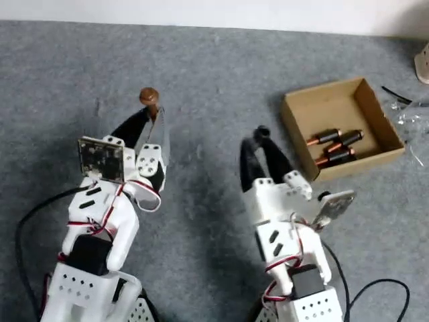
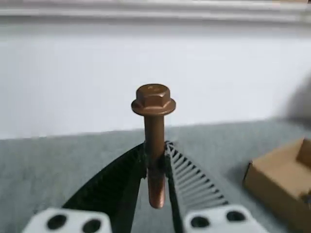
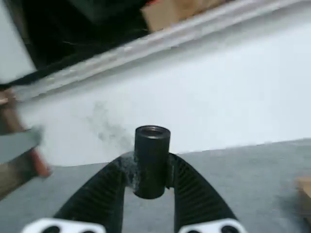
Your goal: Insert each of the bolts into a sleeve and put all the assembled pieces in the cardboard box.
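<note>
Bolt (image 2: 153, 121) of copper colour, upright with its hex head on top, pinched by the shank between the jaws of the left gripper (image 1: 153, 111) above the grey table (image 1: 214, 67). The right gripper (image 3: 151, 167) clamps a black sleeve (image 3: 151, 155) upright, open bore on top, near the cardboard box (image 1: 322, 90), where three assembled pieces (image 1: 333, 147) lie. Bolt and sleeve are apart. To join them well, the bolt's free tip likely needs turning toward the bore, axes lined up, then a slow straight push; a skewed approach could jam.
</note>
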Action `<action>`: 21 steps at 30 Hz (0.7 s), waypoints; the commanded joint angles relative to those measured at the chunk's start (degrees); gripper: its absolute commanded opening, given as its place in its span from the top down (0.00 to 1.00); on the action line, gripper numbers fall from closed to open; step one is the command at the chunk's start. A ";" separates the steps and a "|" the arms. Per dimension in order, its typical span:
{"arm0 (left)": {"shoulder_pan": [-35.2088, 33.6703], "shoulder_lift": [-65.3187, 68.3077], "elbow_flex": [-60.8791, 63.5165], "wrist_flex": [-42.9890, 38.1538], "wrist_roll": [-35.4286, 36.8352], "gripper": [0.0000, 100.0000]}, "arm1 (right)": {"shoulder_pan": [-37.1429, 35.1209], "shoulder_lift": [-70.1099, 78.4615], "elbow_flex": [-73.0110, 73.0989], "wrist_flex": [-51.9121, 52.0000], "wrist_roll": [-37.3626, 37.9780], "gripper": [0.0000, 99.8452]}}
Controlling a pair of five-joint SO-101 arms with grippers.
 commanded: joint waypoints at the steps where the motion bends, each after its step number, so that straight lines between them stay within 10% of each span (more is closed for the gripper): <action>1: 1.98 -0.75 -2.33 -9.05 -0.44 0.99 | -4.70 0.13 7.96 -3.03 1.05 1.00; 11: 5.67 -1.45 -2.33 -13.27 -10.81 0.99 | -14.90 0.22 7.96 6.46 24.35 1.00; 21: 15.08 -1.45 -0.48 -11.96 9.67 0.99 | -16.22 -0.40 7.96 14.46 24.09 1.00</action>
